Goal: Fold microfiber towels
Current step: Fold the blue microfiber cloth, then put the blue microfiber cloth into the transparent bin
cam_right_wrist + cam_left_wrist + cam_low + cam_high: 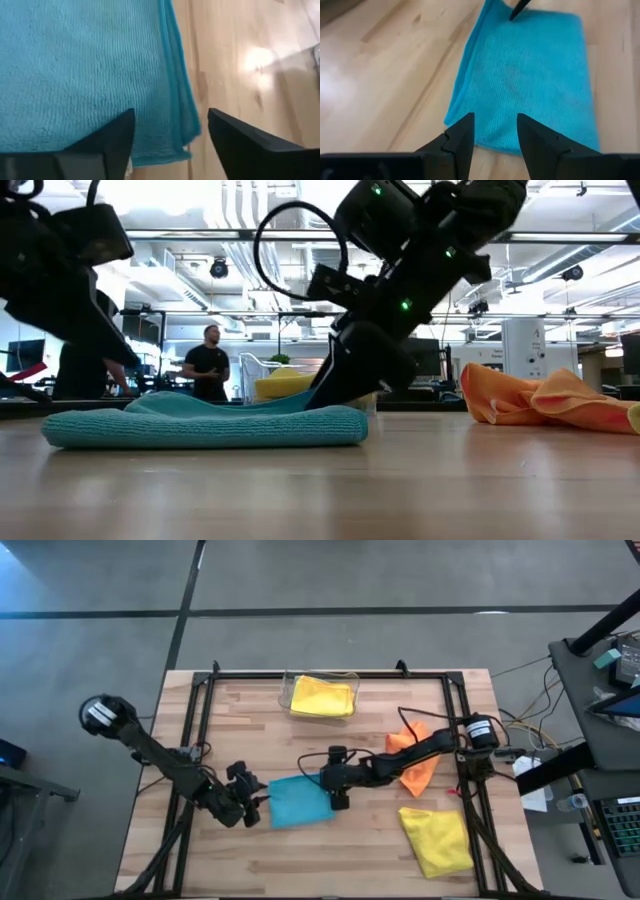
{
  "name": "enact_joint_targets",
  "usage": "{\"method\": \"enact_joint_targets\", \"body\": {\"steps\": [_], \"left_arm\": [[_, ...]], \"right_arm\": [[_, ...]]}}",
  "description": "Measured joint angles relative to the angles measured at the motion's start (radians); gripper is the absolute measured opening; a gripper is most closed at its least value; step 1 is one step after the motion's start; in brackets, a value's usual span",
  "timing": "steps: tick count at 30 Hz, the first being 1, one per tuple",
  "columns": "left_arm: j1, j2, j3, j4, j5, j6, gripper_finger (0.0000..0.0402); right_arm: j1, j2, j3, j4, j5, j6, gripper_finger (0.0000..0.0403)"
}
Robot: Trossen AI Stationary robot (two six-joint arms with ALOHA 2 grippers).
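Blue microfiber towel [300,802], folded, lies flat at the lower centre of the high view on the butcher-block worktop [340,860]. The left tool [258,803] sits at its left edge with fingers [462,137] apart over the cloth, gripping nothing. The right tool [334,793] is at the towel's right edge, its fingers [117,135] spread wide across the layered hem and holding nothing. An orange towel [413,759] lies crumpled to the right under the right arm, a yellow towel [437,839] at lower right, and another yellow towel [322,697] sits in a clear plastic bin [290,690] at the top centre. A black frame [200,710] edges the worktop. In the low view a person [210,364] stands in the bright room behind.
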Motion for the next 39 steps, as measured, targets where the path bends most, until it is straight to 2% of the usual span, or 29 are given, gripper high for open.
{"method": "enact_joint_targets", "body": {"steps": [5,10,15,21,27,31,34,39], "left_arm": [[0.000,-0.016,0.024,0.004,-0.031,0.032,0.0132],[0.000,-0.015,0.036,0.077,-0.097,0.095,0.0132],[0.000,-0.015,0.035,0.237,-0.152,0.217,0.0132],[0.000,-0.015,0.035,0.409,-0.156,0.384,0.0132],[-0.001,-0.021,0.035,0.528,-0.152,0.461,0.0132],[-0.012,-0.014,0.034,0.569,-0.087,0.441,0.0132],[-0.019,-0.013,0.033,0.572,-0.085,0.426,0.0132],[-0.018,-0.013,0.031,0.608,-0.098,0.427,0.0132]], "right_arm": [[0.000,-0.003,0.076,-0.141,0.004,0.001,0.0282],[0.002,-0.003,0.148,-0.283,0.005,0.015,0.0294],[0.006,-0.037,0.165,-0.312,0.006,0.056,0.0279],[0.038,-0.118,0.109,-0.293,0.004,0.084,0.0247],[0.102,-0.213,-0.074,-0.066,0.003,0.116,0.0228],[0.155,-0.286,-0.234,0.159,0.002,0.164,0.0223],[0.186,-0.325,-0.341,0.353,0.004,0.157,0.0223],[0.203,-0.375,-0.416,0.458,0.004,0.159,0.0223]]}}
